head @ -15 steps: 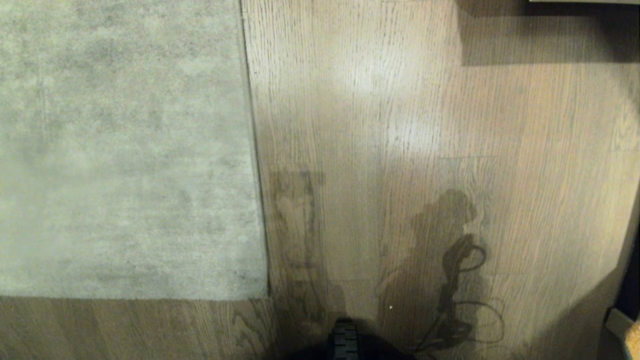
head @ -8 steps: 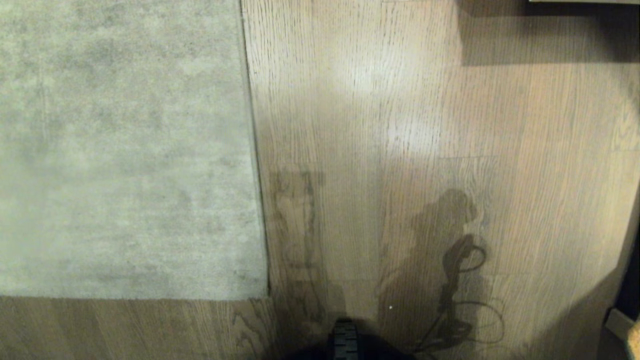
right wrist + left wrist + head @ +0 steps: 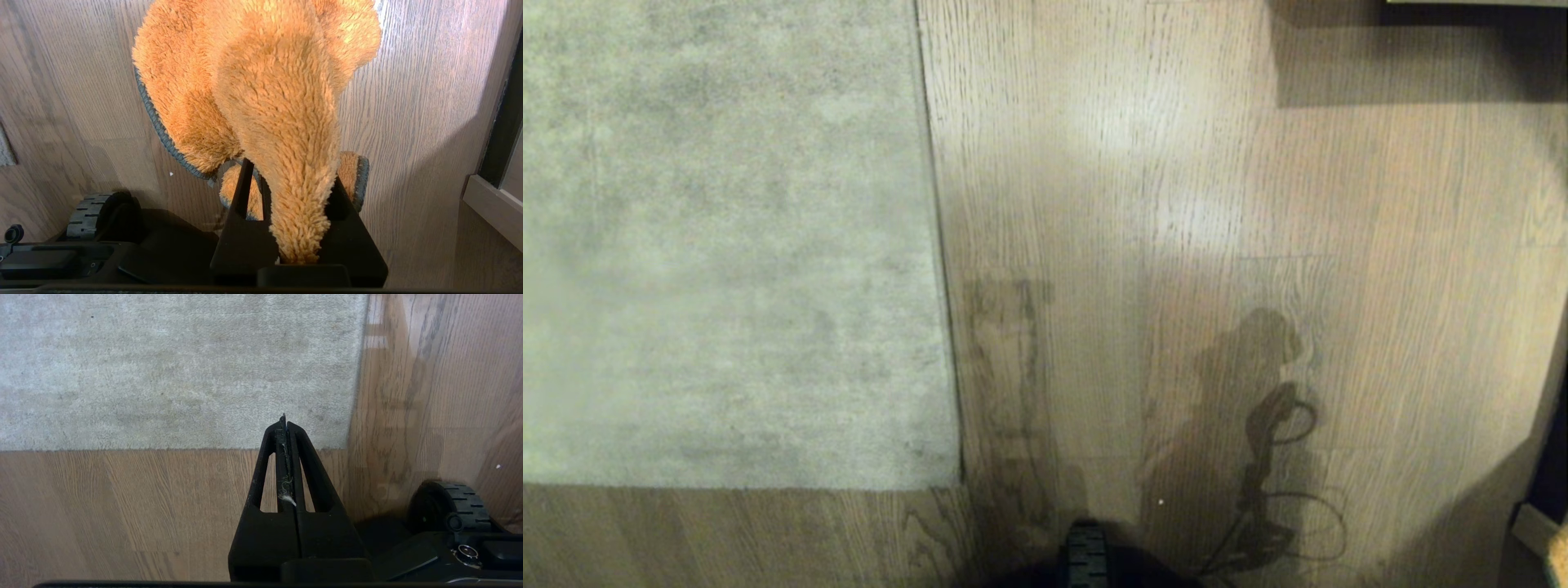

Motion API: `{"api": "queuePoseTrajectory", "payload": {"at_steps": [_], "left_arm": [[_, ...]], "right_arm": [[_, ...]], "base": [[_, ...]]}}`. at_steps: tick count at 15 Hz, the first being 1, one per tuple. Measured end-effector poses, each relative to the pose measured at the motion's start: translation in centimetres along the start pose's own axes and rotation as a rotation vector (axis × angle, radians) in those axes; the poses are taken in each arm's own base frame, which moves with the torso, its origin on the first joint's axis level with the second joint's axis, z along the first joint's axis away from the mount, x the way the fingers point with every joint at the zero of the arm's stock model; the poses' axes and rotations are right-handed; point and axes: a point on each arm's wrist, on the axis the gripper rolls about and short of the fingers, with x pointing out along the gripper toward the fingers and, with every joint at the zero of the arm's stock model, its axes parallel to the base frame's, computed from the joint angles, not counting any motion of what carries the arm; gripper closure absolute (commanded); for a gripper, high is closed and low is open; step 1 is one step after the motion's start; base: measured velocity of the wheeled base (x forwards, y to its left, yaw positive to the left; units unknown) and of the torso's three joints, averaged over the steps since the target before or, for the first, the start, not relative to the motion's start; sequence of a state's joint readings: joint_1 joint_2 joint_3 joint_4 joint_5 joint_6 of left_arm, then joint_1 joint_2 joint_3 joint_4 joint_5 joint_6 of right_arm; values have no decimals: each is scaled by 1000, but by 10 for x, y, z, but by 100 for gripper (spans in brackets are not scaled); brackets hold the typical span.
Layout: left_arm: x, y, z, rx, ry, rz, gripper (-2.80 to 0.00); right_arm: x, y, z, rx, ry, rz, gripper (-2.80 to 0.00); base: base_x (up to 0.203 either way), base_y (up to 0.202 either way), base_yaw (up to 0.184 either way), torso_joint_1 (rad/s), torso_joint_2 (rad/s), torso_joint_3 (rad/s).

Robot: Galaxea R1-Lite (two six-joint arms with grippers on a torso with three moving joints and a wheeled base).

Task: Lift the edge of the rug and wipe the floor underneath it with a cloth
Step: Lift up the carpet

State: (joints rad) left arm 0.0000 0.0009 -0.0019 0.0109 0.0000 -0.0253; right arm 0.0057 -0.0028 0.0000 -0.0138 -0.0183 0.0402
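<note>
Grey-beige rug edge (image 3: 939, 269) flat, upper left to centre of head frame, corner low. Wood floor (image 3: 1258, 245) to right. Left gripper (image 3: 284, 420) fully closed, empty, hangs by corner. Right gripper (image 3: 286, 171) clamps orange cloth (image 3: 261, 81). Next, prob.: pinch corner w/ left, lift high, then wipe.

From the robot's head, one camera looks steeply down on the rug corner (image 3: 947, 478) and wooden floor (image 3: 1176, 163), while each wrist camera sits close behind its end effector, low over that same floor, the left one sharing the rug corner (image 3: 351, 445).
</note>
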Motion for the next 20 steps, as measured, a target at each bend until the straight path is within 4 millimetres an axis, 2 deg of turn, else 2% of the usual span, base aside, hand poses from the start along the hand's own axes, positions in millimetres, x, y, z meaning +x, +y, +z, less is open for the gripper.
{"api": "queuePoseTrajectory", "payload": {"at_steps": [7, 11, 20], "left_arm": [[-1, 0, 0, 30, 11, -10, 0], [-1, -1, 2, 134, 3, -41, 0], [-13, -4, 24, 150, 0, -148, 0]], "right_arm": [[0, 0, 0, 0, 1, 0, 0], [0, 0, 0, 0, 2, 0, 0], [0, 0, 0, 0, 1, 0, 0]], "base": [[0, 0, 0, 0, 0, 0], [0, 0, 0, 0, 0, 0], [0, 0, 0, 0, 0, 0]]}}
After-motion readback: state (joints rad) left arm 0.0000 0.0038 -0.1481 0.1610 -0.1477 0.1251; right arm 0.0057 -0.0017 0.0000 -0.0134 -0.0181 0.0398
